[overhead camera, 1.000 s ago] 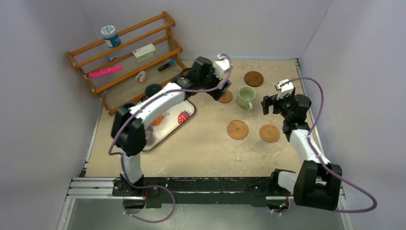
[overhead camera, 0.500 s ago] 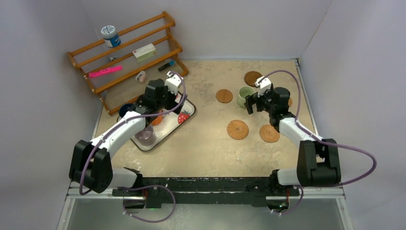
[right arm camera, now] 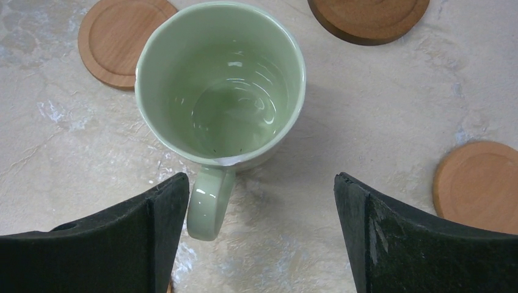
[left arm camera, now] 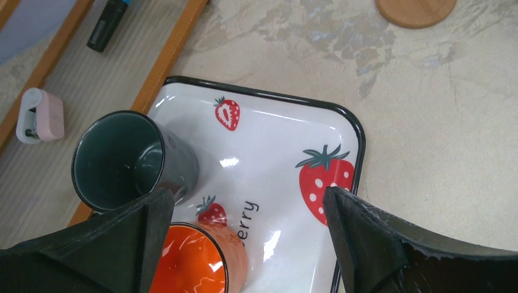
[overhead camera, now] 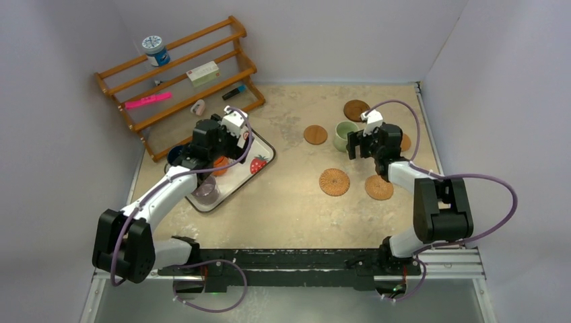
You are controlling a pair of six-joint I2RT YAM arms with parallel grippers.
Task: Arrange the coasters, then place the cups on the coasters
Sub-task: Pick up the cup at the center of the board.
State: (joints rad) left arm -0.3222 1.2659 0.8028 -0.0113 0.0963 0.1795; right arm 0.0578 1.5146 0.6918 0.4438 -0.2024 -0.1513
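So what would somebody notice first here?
Probably the pale green mug sitting on the bare table among the brown coasters, with the right tool open above it. Next, the strawberry tray on the left, holding an orange cup and a dark grey cup under the open left tool.

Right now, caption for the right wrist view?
Open right gripper above the pale green cup, standing on bare table among coasters.
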